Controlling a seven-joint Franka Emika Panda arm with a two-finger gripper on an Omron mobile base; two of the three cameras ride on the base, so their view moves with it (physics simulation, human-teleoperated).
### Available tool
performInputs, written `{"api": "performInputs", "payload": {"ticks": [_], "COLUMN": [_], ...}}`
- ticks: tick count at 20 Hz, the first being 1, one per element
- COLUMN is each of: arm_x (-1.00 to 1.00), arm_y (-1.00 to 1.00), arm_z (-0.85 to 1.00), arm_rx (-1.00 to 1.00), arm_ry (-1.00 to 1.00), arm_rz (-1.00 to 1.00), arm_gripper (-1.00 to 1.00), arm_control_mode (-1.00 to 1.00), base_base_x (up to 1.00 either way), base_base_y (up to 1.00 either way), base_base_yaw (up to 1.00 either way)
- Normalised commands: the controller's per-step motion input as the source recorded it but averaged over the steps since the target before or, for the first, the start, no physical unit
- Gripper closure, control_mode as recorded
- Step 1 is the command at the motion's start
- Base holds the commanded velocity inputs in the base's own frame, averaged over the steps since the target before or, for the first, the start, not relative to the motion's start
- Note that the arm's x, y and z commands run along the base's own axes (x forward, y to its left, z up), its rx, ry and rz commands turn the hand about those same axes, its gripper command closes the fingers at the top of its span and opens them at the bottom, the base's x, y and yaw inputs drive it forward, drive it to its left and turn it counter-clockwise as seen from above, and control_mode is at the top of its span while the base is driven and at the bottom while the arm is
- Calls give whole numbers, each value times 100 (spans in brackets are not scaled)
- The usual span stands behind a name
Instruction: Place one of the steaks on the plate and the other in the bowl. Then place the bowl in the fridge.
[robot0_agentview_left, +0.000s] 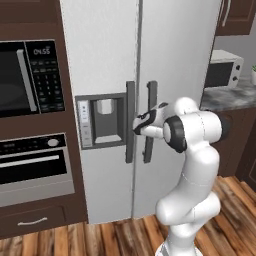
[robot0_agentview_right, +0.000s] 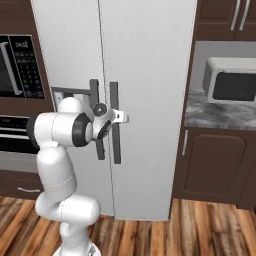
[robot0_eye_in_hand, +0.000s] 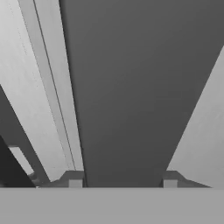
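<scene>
Dark handle bar (robot0_eye_in_hand: 127, 87) sits closest to the hand camera, running up the middle of that view between the two fingertips (robot0_eye_in_hand: 75, 179) of the tool (robot0_eye_in_hand: 122, 180), one tip at each edge of the bar. Tips appear to bracket the bar; whether they actually press on it cannot be told, so grip is not confirmed.

Base views: fridge (robot0_agentview_left: 170, 60) stands closed, both doors shut, two vertical dark handles side by side at the centre seam. Tool (robot0_agentview_left: 136, 125) is at mid-height of the handles; from the right base view it is set on the handle farther from the dispenser panel (robot0_agentview_left: 102, 122). Built-in microwave (robot0_agentview_left: 27, 77) and oven (robot0_agentview_left: 32, 167) to the left, a white microwave (robot0_agentview_right: 230, 80) on the counter (robot0_agentview_right: 220, 112) to the right.

Judgement on handling: the handle is a rigid bar, smooth and likely slick, fixed at its ends. The door is probably heavy and swings on a hinge, so the pull should follow an arc. Best hold is square across the bar near its middle, tips fully past its edges, to avoid slipping off.
</scene>
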Motion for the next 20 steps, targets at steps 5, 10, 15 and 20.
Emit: {"api": "performInputs", "payload": {"ticks": [5,10,15,20], "arm_x": [-69,-98,-77,-3], "arm_y": [-66,-83,-90,-1], "arm_z": [60,72,36,7], "arm_rx": [10,17,10,0], "arm_ry": [6,7,-2,0], "arm_rz": [1,8,14,0], "arm_gripper": [100,100,100,-100], "arm_control_mode": [-100,-100,-100,-100], "base_base_x": [0,0,0,0], "base_base_y": [0,0,0,0], "base_base_yaw": [0,0,0,0]}}
